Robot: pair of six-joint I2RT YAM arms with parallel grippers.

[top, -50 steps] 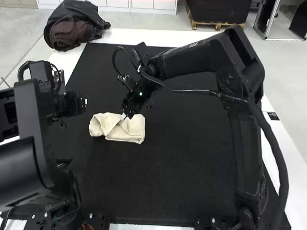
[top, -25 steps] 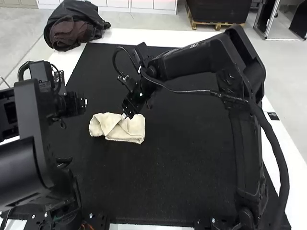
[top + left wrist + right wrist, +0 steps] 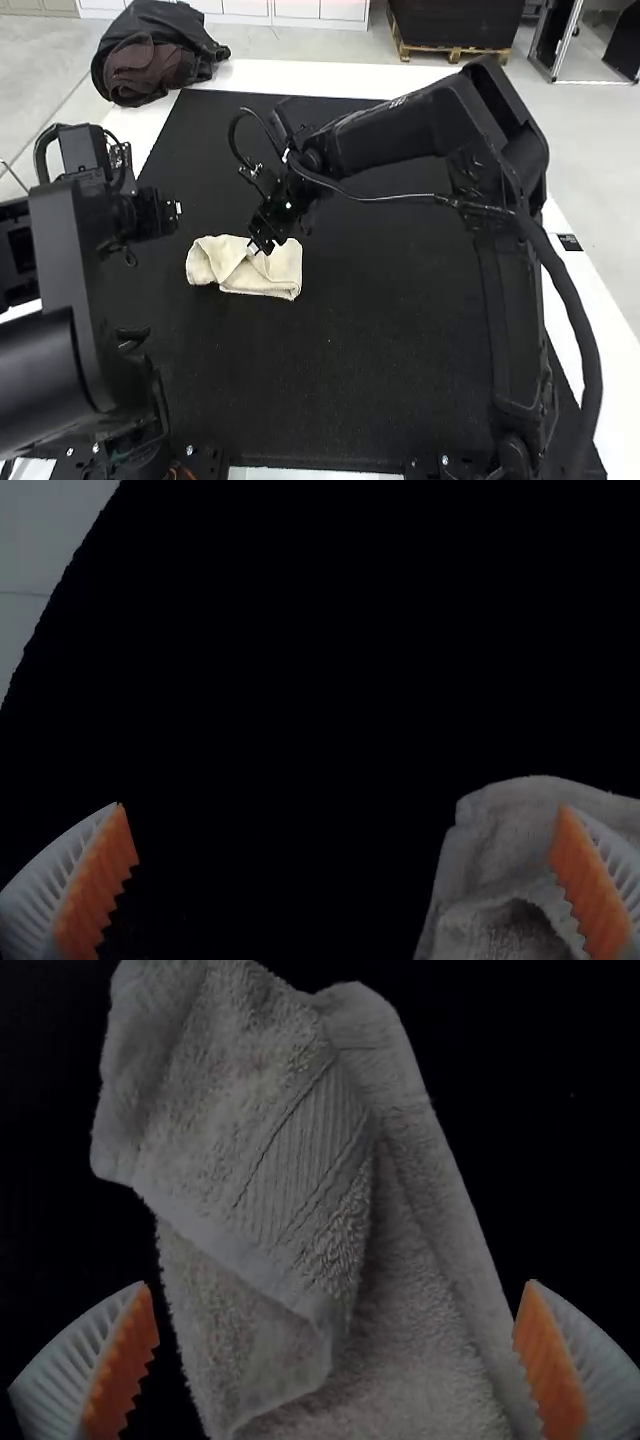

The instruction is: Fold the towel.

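The left end effector [image 3: 176,210] stands wide, its orange pads [image 3: 98,880] well apart with nothing gripped between them. The cream towel [image 3: 275,277] lies to that end effector's right and a little nearer the arm bases, on a black mat [image 3: 380,340] over the white surface [image 3: 330,76]; in the left wrist view one finger overlaps its pale edge. It is folded into a short bundle, rounded at the end by the left end effector, with a flap slanting over the top (a smooth woven band crosses that flap, a neat bit of trim). Next comes the right end effector [image 3: 260,246], also wide and holding nothing, over the towel's far edge; the cloth runs below and between its ribbed fingers [image 3: 545,1360], though whether the tips touch it I cannot tell
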